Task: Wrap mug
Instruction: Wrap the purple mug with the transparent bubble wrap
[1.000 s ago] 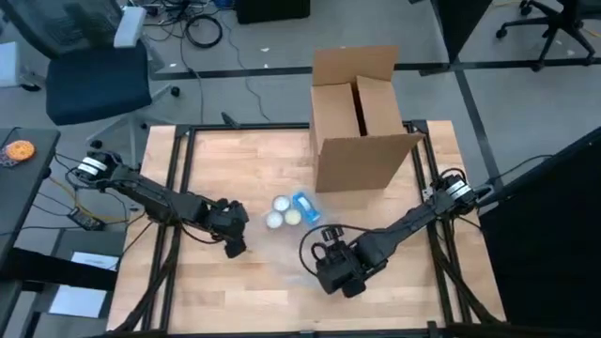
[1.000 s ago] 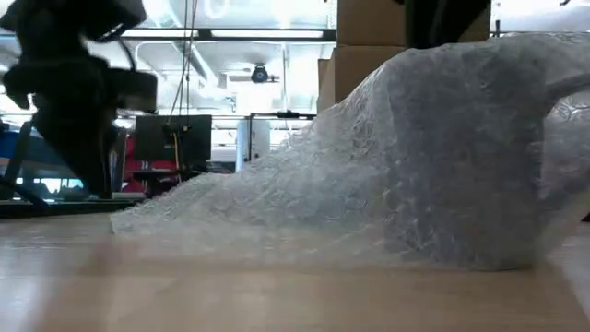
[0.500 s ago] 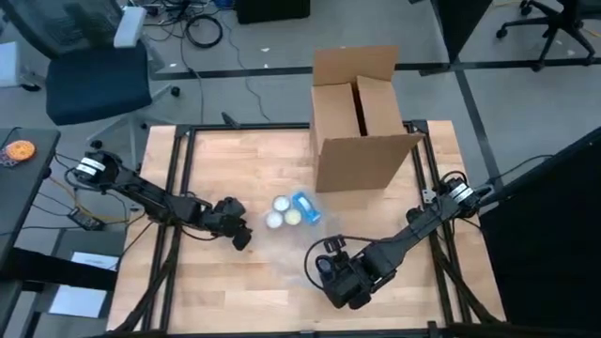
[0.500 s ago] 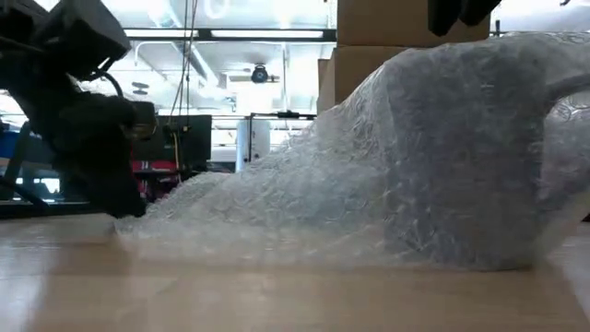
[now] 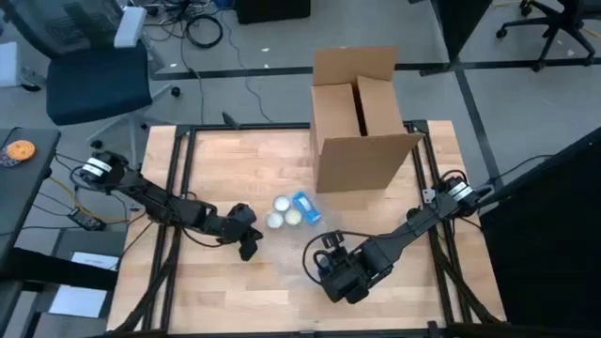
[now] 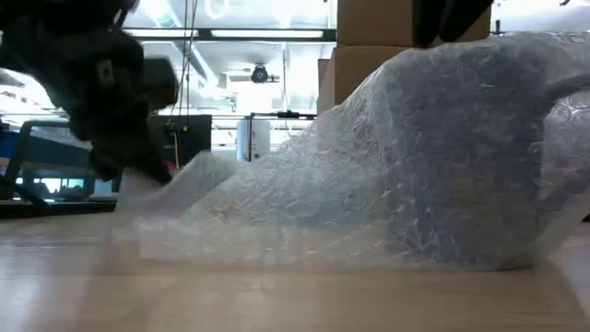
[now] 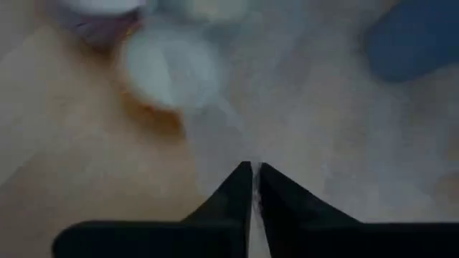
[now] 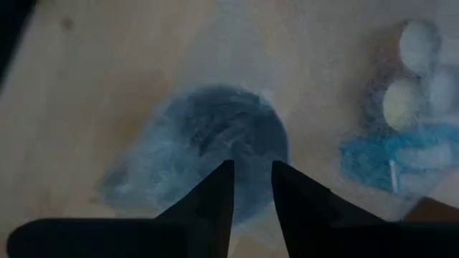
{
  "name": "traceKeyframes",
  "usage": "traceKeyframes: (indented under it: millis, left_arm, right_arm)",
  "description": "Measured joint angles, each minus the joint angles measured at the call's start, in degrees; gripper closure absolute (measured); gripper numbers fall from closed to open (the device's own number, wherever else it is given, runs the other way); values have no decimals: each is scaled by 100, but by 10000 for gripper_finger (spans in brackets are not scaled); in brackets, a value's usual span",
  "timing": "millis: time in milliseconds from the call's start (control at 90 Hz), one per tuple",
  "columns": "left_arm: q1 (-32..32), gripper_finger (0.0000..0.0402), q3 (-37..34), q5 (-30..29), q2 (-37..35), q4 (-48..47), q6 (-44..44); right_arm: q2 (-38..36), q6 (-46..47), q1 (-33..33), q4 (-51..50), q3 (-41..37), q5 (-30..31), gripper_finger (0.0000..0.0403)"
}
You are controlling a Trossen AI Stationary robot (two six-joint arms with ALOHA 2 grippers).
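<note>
The left end effector point(image 5: 247, 246) sits low over the wooden counter point(image 5: 207, 160), its two fingers pinched almost together on the edge of the bubble wrap point(image 6: 387, 175); in the left wrist view the thin clear sheet runs up between the dark fingertips point(image 7: 240, 188). In the low view that corner of the sheet is lifted off the counter just beside this end effector point(image 6: 120, 101), while the rest slopes up into a tall mound.

Just ahead of the left end effector, toward the middle of the counter, lie three small white round pieces point(image 5: 280, 212) and a blue packet point(image 5: 305, 207), touching one another. The high view does not show whether the clear sheet covers them.

The mug point(image 8: 215, 140) shows in the right wrist view as a dark blue round shape under the cloudy wrap, directly ahead of the right end effector's fingers point(image 8: 215, 197), which stand a narrow gap apart and hold nothing. The white pieces and blue packet lie beyond the mug, off to one side. In the high view the right end effector point(image 5: 340, 280) hovers near the front of the counter.

Behind both, at the far edge of the counter, stands an open cardboard box point(image 5: 362, 122).
</note>
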Motion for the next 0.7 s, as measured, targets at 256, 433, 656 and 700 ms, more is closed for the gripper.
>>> traceKeyframes:
  millis: [256,433,656,700]
  left_arm:
    - [-604,401,970,-142,28,489,1146]
    - [-738,402,1526,-446,167,512,1759]
    - [-743,402,1723,-470,922,1272,1829]
    - [-743,402,1739,-448,1103,1655,1821]
  right_arm:
    - [-4,0,-324,-109,0,6,330]
    - [-30,1,-476,-194,0,-30,330]
    - [-150,255,-413,-670,390,-15,330]
    - [-160,303,-376,-812,541,30,330]
